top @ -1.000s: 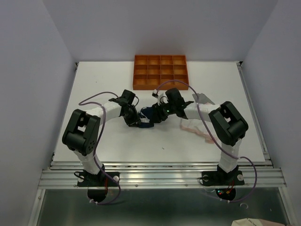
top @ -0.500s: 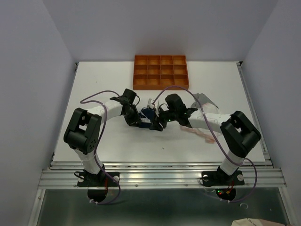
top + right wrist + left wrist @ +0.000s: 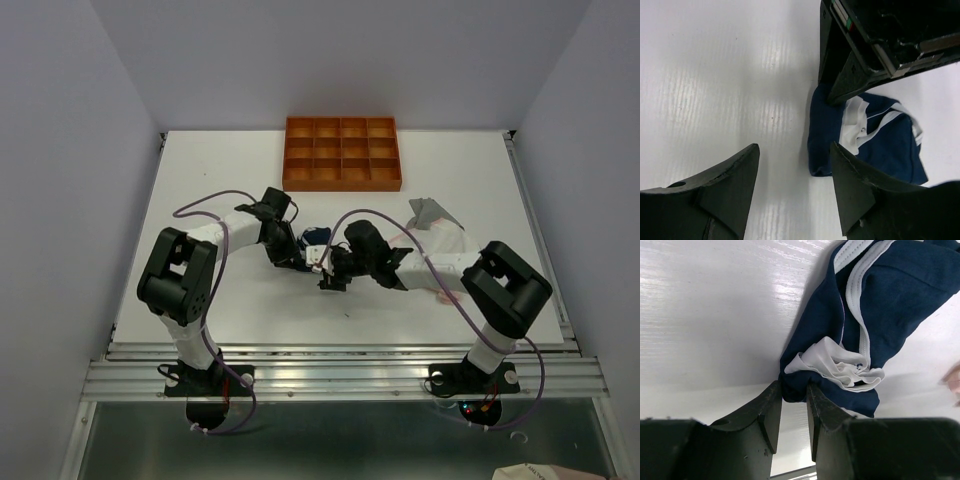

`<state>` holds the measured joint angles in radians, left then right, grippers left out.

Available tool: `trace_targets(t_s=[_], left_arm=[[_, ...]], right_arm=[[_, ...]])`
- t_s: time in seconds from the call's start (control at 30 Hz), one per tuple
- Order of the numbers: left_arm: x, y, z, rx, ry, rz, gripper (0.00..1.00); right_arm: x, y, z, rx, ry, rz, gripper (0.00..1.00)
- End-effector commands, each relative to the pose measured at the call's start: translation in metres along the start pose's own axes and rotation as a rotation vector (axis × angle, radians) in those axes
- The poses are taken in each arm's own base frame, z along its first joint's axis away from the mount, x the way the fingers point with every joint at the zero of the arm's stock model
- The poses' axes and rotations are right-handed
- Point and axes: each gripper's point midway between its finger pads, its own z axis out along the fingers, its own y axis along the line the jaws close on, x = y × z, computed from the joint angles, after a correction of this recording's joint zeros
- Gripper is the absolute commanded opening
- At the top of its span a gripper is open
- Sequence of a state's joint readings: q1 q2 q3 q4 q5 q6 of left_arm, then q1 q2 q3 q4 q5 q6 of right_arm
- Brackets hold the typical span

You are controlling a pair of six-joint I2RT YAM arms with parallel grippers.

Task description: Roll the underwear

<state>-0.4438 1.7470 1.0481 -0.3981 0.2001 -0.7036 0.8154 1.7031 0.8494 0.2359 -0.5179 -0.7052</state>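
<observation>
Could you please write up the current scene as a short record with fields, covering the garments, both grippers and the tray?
navy underwear: bunched on the white table, white trim showing
left gripper: jaws shut on an edge of the navy underwear
right gripper: jaws open, holding nothing, over the table beside the navy underwear
grey underwear: lies apart, on the far side of the right arm
orange tray: at the far edge of the table, divided into compartments
</observation>
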Motion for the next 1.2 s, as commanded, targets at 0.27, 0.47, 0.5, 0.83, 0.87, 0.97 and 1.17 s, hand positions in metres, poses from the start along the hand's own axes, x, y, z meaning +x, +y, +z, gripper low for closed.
trace_targets(t_s=[0.27, 0.47, 0.5, 0.83, 0.87, 0.97, 1.17], left_arm=[[0.021, 0.043, 0.020, -0.175, 0.085, 0.052, 0.35], [0.019, 0.041, 0.021, -0.176, 0.091, 0.065, 0.35], [0.019, 0.041, 0.020, -0.175, 0.090, 0.070, 0.35], [0.020, 0.043, 0.022, -0.184, 0.102, 0.076, 0.35], [0.021, 0.043, 0.023, -0.185, 0.106, 0.075, 0.35], [0.021, 0.043, 0.023, -0.185, 0.108, 0.078, 0.35], [0.023, 0.044, 0.024, -0.189, 0.117, 0.075, 0.35]], right_arm=[[0.006, -0.009, 0.010, 0.036, 0.037, -0.442, 0.61], [0.016, -0.018, 0.009, 0.055, 0.111, -0.594, 0.60], [0.018, -0.018, 0.011, 0.061, 0.128, -0.627, 0.60], [0.035, -0.019, 0.013, 0.044, 0.210, -0.734, 0.55], [0.035, -0.019, 0.013, 0.046, 0.211, -0.736, 0.55], [0.031, -0.018, 0.014, 0.051, 0.203, -0.753, 0.52], [0.031, -0.013, 0.015, 0.041, 0.185, -0.757, 0.49]])
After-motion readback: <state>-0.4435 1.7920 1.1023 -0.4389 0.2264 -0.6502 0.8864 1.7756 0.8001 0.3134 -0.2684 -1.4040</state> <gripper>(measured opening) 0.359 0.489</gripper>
